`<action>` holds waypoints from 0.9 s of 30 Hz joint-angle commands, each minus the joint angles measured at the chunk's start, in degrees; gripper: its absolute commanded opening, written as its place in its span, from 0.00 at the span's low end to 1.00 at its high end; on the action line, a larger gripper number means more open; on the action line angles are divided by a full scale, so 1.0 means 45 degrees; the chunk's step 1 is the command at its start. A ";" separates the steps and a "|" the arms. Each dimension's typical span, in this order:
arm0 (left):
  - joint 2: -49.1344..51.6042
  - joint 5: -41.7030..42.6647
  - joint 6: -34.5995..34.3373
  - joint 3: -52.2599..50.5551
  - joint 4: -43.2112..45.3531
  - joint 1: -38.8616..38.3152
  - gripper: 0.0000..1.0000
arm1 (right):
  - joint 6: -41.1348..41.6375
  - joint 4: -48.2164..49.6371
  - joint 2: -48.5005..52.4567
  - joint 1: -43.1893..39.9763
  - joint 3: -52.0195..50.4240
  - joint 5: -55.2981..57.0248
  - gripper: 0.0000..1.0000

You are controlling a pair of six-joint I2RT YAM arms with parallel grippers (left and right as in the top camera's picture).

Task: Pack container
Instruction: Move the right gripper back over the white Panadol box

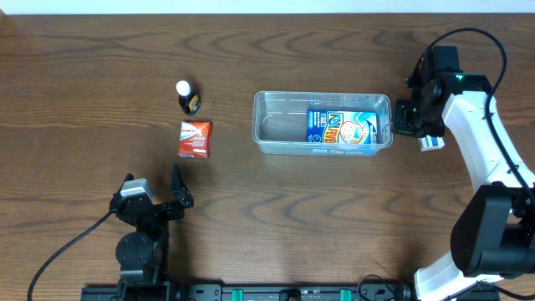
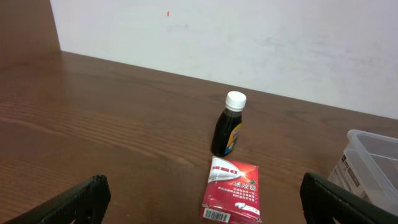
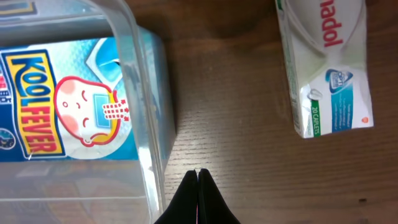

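Observation:
The clear plastic container [image 1: 276, 125] sits at the table's middle with a blue Kool Fever box [image 1: 338, 128] lying in its right half. My right gripper [image 1: 406, 117] is shut and empty, just outside the container's right end. In the right wrist view its closed tips [image 3: 198, 175] hover over bare wood beside the container wall [image 3: 142, 93], with the blue box [image 3: 59, 102] behind it. My left gripper [image 1: 155, 194] is open and empty near the front left. A red box [image 1: 195, 138] and a dark bottle [image 1: 185, 96] lie beyond it.
A white and green Panadol box [image 3: 323, 62] lies right of the right gripper, partly under the arm in the overhead view [image 1: 432, 143]. The left wrist view shows the bottle [image 2: 228, 124], the red box [image 2: 233, 190], the container's corner [image 2: 373, 152] and a white wall behind.

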 commanded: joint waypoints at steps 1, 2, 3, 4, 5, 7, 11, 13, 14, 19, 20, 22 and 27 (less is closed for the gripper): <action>-0.0073 -0.0146 -0.0068 -0.0427 -0.0170 0.0053 0.98 | -0.0865 -0.0029 0.0063 0.0092 -0.0034 -0.0656 0.01; -0.0078 -0.0146 -0.0063 -0.0427 -0.0170 0.0053 0.98 | -0.1127 -0.0024 0.0063 0.0097 -0.0034 -0.0942 0.01; -0.0073 -0.0146 -0.0068 -0.0427 -0.0170 0.0053 0.98 | -0.1360 0.0000 0.0063 0.0102 -0.0034 -0.1161 0.01; -0.0073 -0.0146 -0.0068 -0.0427 -0.0170 0.0053 0.98 | -0.1438 0.0034 0.0063 0.0102 -0.0034 -0.1273 0.01; -0.0073 -0.0146 -0.0068 -0.0427 -0.0170 0.0053 0.98 | -0.1443 0.0083 0.0063 0.0102 -0.0034 -0.1302 0.01; -0.0073 -0.0146 -0.0063 -0.0427 -0.0170 0.0053 0.98 | -0.1520 0.0092 0.0063 0.0102 -0.0034 -0.1307 0.01; -0.0073 -0.0146 -0.0068 -0.0427 -0.0170 0.0053 0.98 | -0.1525 0.0078 0.0063 0.0102 -0.0034 -0.1302 0.01; -0.0073 -0.0146 -0.0068 -0.0427 -0.0170 0.0053 0.98 | -0.1540 0.0078 0.0063 0.0102 -0.0034 -0.1297 0.01; -0.0073 -0.0146 -0.0068 -0.0427 -0.0170 0.0053 0.98 | -0.1632 0.0107 0.0063 0.0097 -0.0034 -0.1297 0.01; -0.0073 -0.0146 -0.0068 -0.0427 -0.0170 0.0053 0.98 | -0.1943 0.0544 0.0063 0.0087 -0.0034 -0.1307 0.01; -0.0073 -0.0146 -0.0068 -0.0427 -0.0170 0.0053 0.98 | -0.1938 0.0661 0.0063 0.0087 -0.0034 -0.1302 0.01; -0.0073 -0.0146 -0.0068 -0.0427 -0.0170 0.0053 0.98 | -0.1885 0.0850 0.0063 0.0087 -0.0034 -0.1263 0.01; -0.0073 -0.0146 -0.0068 -0.0427 -0.0170 0.0053 0.98 | -0.1792 0.0981 0.0097 0.0092 -0.0034 -0.0544 0.01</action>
